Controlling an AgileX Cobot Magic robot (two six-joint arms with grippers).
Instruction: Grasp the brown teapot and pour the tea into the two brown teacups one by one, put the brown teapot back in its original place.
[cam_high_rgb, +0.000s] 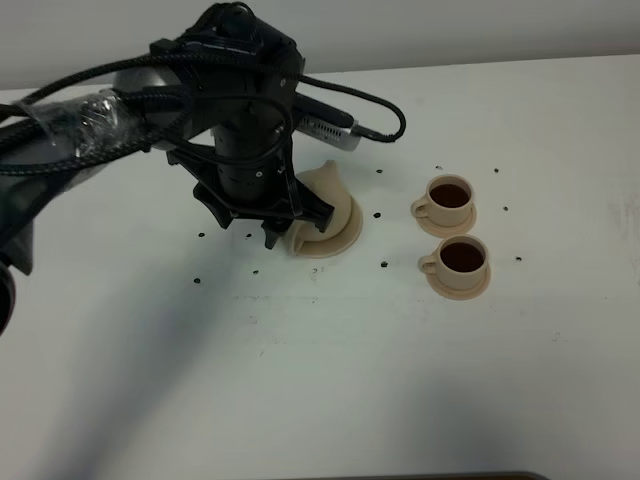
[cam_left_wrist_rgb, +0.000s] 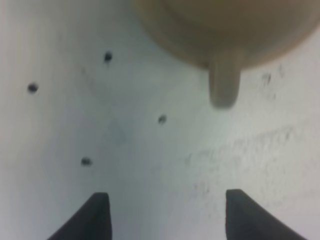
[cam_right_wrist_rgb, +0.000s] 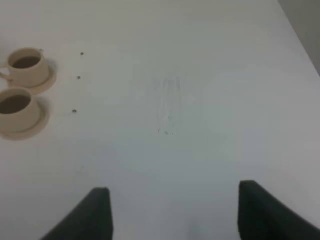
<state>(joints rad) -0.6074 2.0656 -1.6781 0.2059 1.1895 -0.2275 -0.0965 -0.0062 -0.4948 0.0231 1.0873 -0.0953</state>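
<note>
Mostly hidden in the high view: the brown teapot (cam_high_rgb: 330, 205), covered by the left arm's black wrist so that only the right flank of its pale tan body and a curved piece rising at its top show; lid and knob not to be made out. Beneath it, only the right rim of the wide saucer (cam_high_rgb: 340, 244) peeking out, the pot sitting on it near the bench (cam_high_rgb: 300, 380) centre. Cut off at the frame edge in the left wrist view: the teapot's rounded underside, with its loop handle (cam_left_wrist_rgb: 224, 85) pointing toward the camera, blurred. Left pincer (cam_left_wrist_rgb: 165, 212) spread wide, both dark fingertips (cam_left_wrist_rgb: 95, 215) apart over bare white bench, short of the handle, touching nothing and holding nothing. Small dark specks (cam_left_wrist_rgb: 86, 161) scattered on the surface around it. Right pincer (cam_right_wrist_rgb: 172, 210) also parted wide, empty, over bare bench; not visible in the high view. To the right of the pot, well apart from it, the two brown teacups, far teacup (cam_high_rgb: 449, 195) and near teacup (cam_high_rgb: 463, 258), upright, each on its own small saucer, just beside one another, both filled with dark tea, handles turned toward the teapot. In the right wrist view, the nearer cup's saucer clipped by the frame edge.
</note>
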